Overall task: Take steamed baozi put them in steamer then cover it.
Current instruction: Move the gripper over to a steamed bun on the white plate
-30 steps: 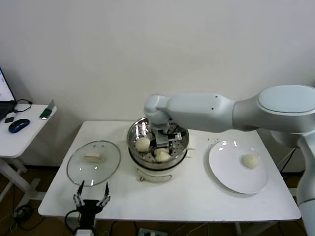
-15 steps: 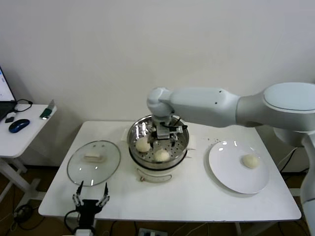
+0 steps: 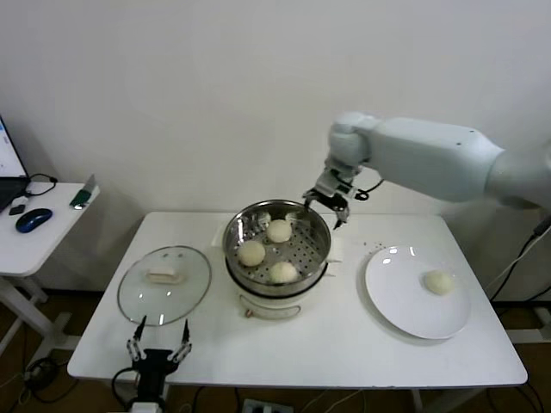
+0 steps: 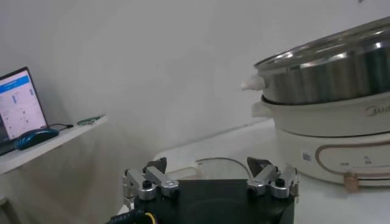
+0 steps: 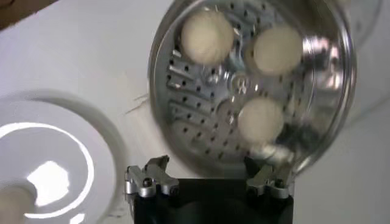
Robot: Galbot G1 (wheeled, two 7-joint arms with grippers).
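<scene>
Table [image 3: 344, 344]: white, set against a white wall; a side desk [image 3: 34, 237] stands to the robot's left.
Steamer [image 3: 277, 249]: mid-table, uncovered.
Plate [image 3: 400, 301]: right of the steamer, apart from it.
Lid [image 3: 164, 284]: glass, flat on the table left of the steamer.
Right gripper [image 3: 325, 206]: above the steamer's back right rim, fingers spread wide, empty.
Left gripper [image 3: 159, 348]: at the table's front edge near the lid, fingers spread, empty.
Baozi: three [image 3: 250, 252] on the steamer's tray; fourth [image 3: 439, 281] on the plate.
</scene>
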